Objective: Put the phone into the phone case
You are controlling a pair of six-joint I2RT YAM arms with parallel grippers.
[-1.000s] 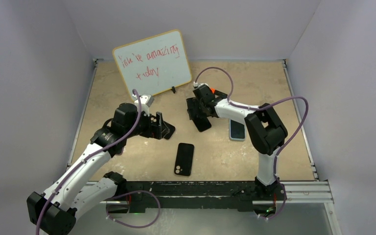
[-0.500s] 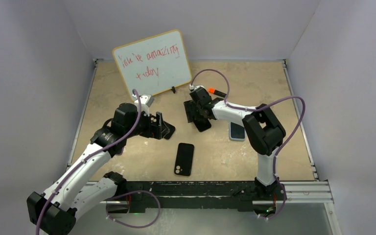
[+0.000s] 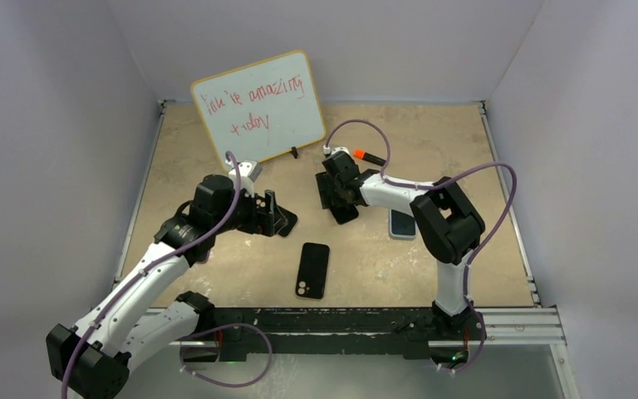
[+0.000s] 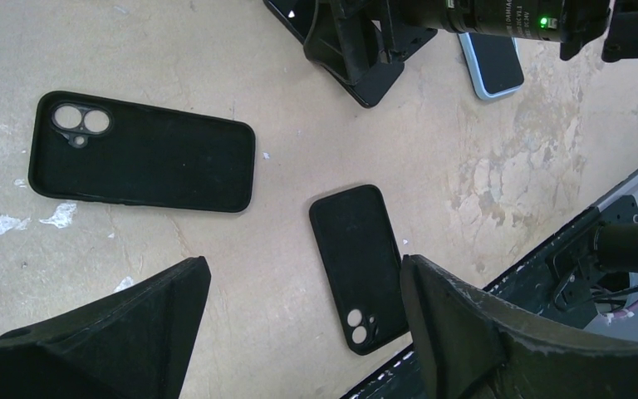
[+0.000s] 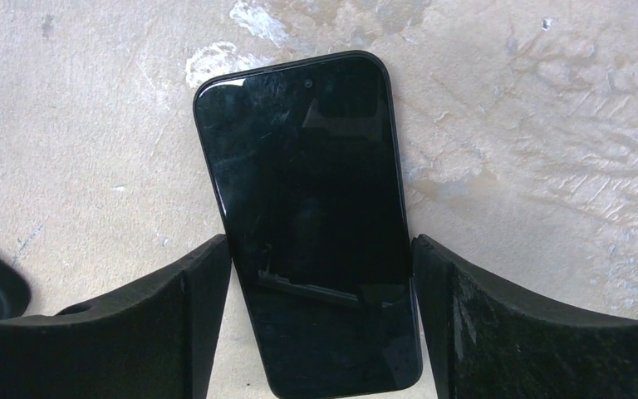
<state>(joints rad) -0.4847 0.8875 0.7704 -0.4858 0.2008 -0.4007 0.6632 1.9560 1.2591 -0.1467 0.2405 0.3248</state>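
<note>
Straddling glossy round-cornered phone (image 5: 307,208), right tool (image 5: 320,278) possibly touches it.

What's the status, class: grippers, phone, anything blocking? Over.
Left gripper open above black phone case. Right gripper open, straddling black phone, screen up, flat on table. Spare black case lies apart, no obstruction.

Top camera looks down; wrist cameras hang close over table (image 3: 432,133).

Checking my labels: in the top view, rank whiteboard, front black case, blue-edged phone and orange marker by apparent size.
Whiteboard
Front black case
Blue-edged phone, partly hidden by the right arm, so unsure against the case
Orange marker
</note>
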